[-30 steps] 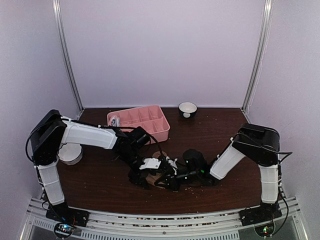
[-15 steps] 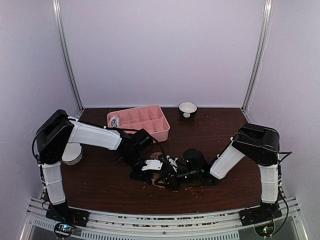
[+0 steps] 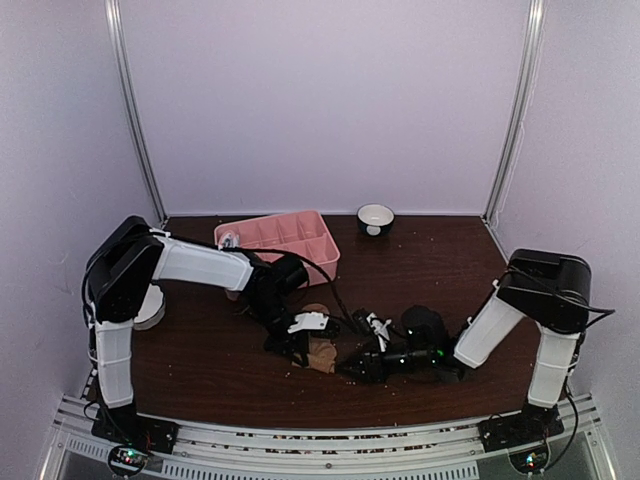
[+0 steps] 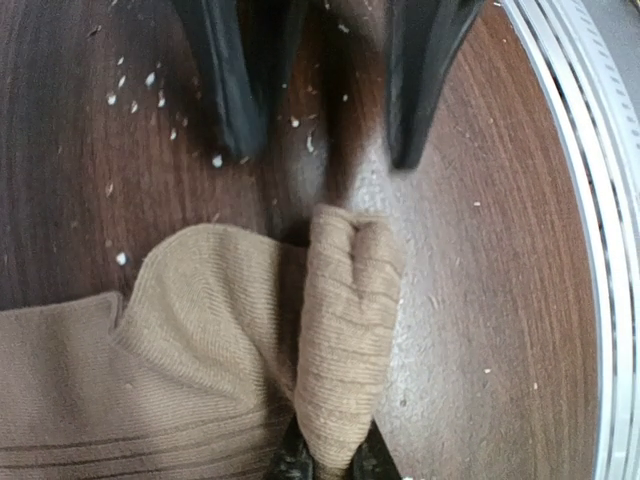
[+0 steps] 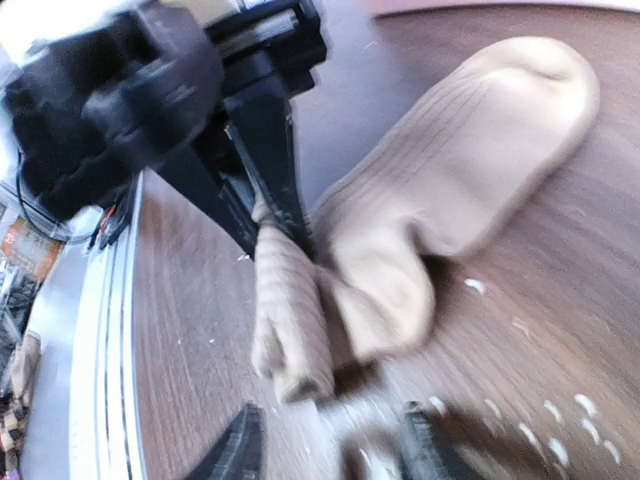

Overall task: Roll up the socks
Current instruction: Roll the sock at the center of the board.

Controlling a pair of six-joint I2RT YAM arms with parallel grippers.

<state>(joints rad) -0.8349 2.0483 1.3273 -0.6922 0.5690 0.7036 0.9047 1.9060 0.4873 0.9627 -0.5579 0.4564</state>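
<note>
A narrow fold of the plain tan-brown ribbed fabric sock (image 4: pixel 200 340) is being pinched tight by the left gripper (image 4: pixel 330 462), whose fingertips are being cut off by the lower edge of its wrist view. The rest of the sock is being supported flat by the dark brown wooden table (image 3: pixel 200 370), between the arms. The right gripper (image 5: pixel 330 450) is being held just beside the fold, jaws wide apart around nothing; its own view is being blurred. From above, the sock is being partly hidden by the left gripper.
</note>
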